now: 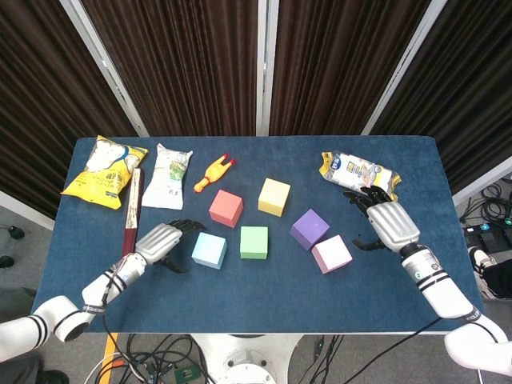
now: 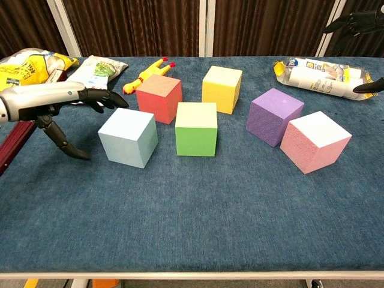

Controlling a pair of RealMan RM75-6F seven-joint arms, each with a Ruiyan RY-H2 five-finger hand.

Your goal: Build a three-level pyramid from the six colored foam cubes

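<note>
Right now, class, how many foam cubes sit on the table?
6, none stacked: red cube and yellow cube behind; blue cube by the left hand; green cube centre; purple cube and pink cube near the right hand.

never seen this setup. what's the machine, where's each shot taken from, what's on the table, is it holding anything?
It is a two-armed robot with humanlike hands, steered remotely. The head view looks down on the blue table; the chest view looks across it from low in front.

Six foam cubes lie loose, none stacked: red cube, yellow cube, light blue cube, green cube, purple cube, pink cube.

Behind them are snack bags, a rubber chicken and a wrapped pack.

The left hand is open beside the light blue cube; the right hand is open near the pink one. Neither holds anything.
</note>
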